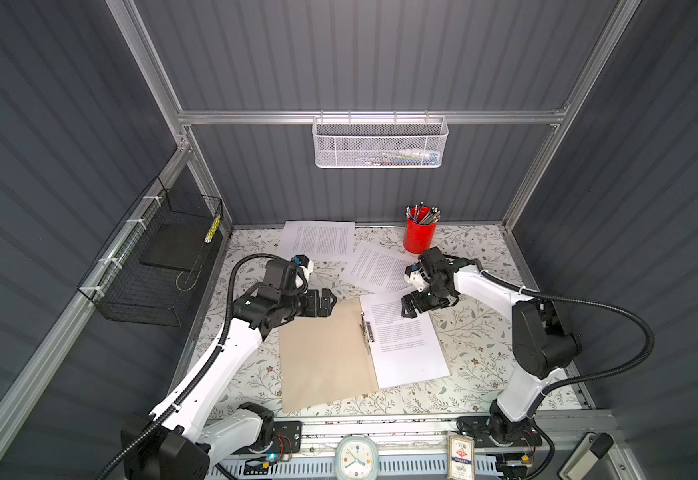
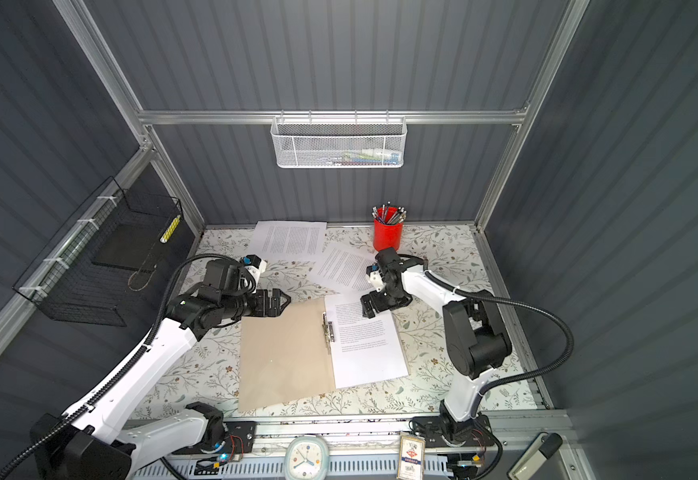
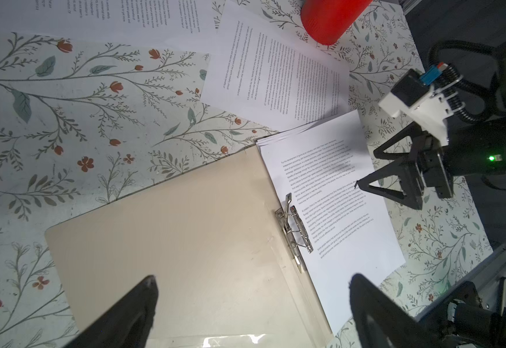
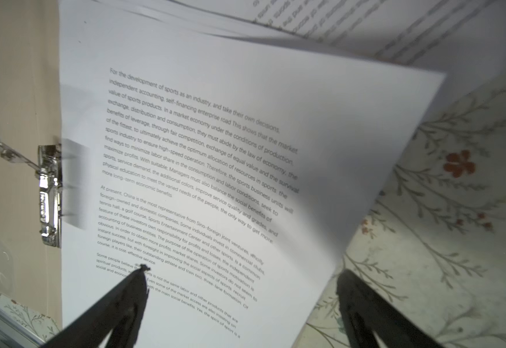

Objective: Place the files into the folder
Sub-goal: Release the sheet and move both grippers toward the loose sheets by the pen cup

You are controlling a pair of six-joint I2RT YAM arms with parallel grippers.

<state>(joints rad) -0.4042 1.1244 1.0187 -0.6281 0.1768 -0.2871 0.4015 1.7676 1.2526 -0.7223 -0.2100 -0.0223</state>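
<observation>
The tan folder (image 1: 322, 353) (image 2: 285, 357) lies open on the floral table, its metal clip (image 1: 367, 330) (image 3: 294, 226) along the spine. A stack of files (image 1: 409, 353) (image 2: 368, 353) (image 4: 215, 150) rests on its right half, against the clip; the stack's far corner looks blurred in the right wrist view. Two more printed sheets (image 1: 318, 241) (image 1: 376, 266) lie behind it on the table. My left gripper (image 1: 328, 302) (image 3: 253, 278) hovers open over the folder's far left corner. My right gripper (image 1: 409, 308) (image 4: 242, 271) is open over the stack's far edge, holding nothing.
A red cup of pens (image 1: 420, 235) stands at the back, just behind the right wrist. A black wire basket (image 1: 160, 266) hangs on the left wall, a white mesh basket (image 1: 380, 143) on the back rail. A clock (image 1: 355, 457) and a small card box (image 1: 461, 455) sit at the front.
</observation>
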